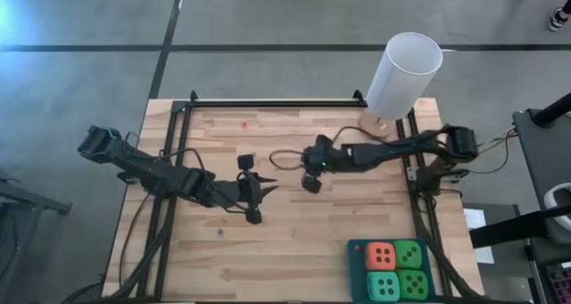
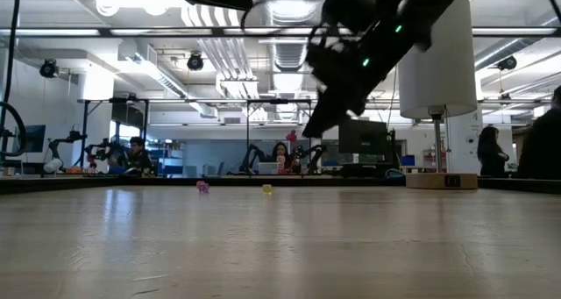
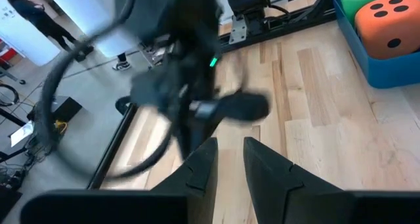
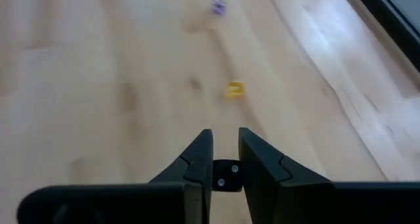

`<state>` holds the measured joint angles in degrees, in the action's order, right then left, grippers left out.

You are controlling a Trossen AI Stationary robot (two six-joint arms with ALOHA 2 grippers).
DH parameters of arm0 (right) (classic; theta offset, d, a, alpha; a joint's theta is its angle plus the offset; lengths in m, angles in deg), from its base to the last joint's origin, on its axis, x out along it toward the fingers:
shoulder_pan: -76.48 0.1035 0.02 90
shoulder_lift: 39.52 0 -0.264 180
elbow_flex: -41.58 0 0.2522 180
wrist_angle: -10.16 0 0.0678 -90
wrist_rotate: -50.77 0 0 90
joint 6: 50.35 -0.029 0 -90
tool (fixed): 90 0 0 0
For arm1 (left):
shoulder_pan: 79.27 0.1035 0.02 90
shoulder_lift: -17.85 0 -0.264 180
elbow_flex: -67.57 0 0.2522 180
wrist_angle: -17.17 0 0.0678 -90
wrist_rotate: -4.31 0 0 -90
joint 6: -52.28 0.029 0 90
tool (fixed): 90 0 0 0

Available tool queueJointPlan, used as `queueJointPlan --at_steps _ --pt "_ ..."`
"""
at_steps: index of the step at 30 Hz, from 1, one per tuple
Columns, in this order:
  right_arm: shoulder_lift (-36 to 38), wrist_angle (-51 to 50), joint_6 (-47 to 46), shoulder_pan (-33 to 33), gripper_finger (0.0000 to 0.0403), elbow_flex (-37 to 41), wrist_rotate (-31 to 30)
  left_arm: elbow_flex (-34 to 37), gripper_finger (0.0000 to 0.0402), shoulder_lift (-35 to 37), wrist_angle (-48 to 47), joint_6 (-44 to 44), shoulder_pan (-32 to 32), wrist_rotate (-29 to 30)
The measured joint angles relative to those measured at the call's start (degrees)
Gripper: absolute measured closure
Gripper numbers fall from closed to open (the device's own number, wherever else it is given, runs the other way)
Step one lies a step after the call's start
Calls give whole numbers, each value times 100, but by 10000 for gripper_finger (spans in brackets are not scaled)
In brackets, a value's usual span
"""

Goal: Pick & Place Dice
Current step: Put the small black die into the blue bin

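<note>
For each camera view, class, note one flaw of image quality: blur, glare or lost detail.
High view: bluish glare at the top-left corner. Low view: bright ceiling lights leave the dark right arm a silhouette. Left wrist view: that arm is smeared by blur. Right wrist view: the small yellow marker on the wooden tabletop looks soft.

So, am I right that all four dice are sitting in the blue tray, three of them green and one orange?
Not quite: the high view shows two bright green dice, one turquoise die and one orange die, all four in the blue tray.

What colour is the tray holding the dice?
Teal-blue tray, seen best in the high view, holding four dice.
</note>
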<state>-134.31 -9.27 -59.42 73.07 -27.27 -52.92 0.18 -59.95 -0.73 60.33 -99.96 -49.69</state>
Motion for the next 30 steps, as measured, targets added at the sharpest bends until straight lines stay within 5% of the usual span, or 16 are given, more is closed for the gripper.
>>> queueJointPlan --at_steps 16,30 --pt "2094 -1518 -582 2614 350 597 18 2 323 0 5 -15 0 0" --pt "2489 -1348 -1083 4248 349 1339 337 4 323 0 48 -39 0 -2"
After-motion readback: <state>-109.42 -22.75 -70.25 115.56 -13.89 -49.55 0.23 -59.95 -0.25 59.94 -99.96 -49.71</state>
